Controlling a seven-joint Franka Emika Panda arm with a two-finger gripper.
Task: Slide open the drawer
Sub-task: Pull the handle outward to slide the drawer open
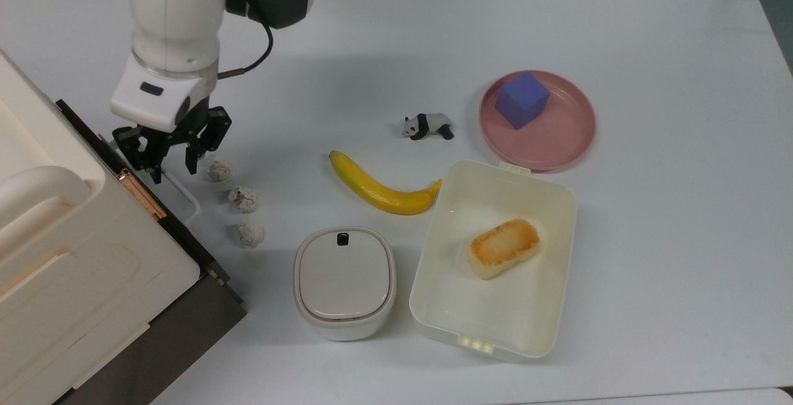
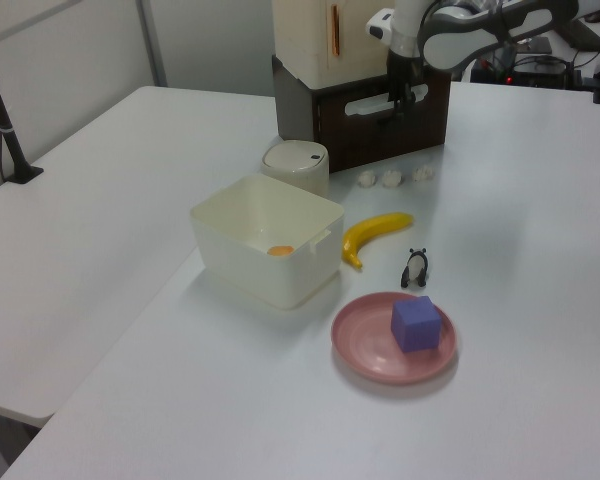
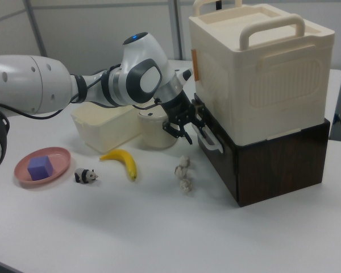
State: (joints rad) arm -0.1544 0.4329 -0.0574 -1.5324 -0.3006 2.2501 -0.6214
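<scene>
Top view showed the black two-finger gripper (image 1: 172,169) at the upper left of the frame, its fingers spread apart and straddling the upper end of the white loop handle (image 1: 186,197) without visibly clamping it. The drawer (image 1: 186,239), a dark brown front under the cream plastic case (image 1: 74,250), sat at the left edge and looked fully closed. Just right of the handle lay three crumpled paper balls (image 1: 243,199) in a slanting row. Lower centre stood a lidded cream container (image 1: 344,281), with a yellow banana (image 1: 379,189) above it. A white open tub (image 1: 557,207) at right of centre held a toasted bread piece (image 1: 503,247). In the upper right sat a toy panda (image 1: 427,126) and a pink plate (image 1: 573,139) carrying a purple cube (image 1: 522,99). Everything rested on the white table (image 1: 681,269).

Right view placed the gripper (image 3: 183,126) at frame centre, against the drawer (image 3: 224,162) front's handle (image 3: 210,138).
</scene>
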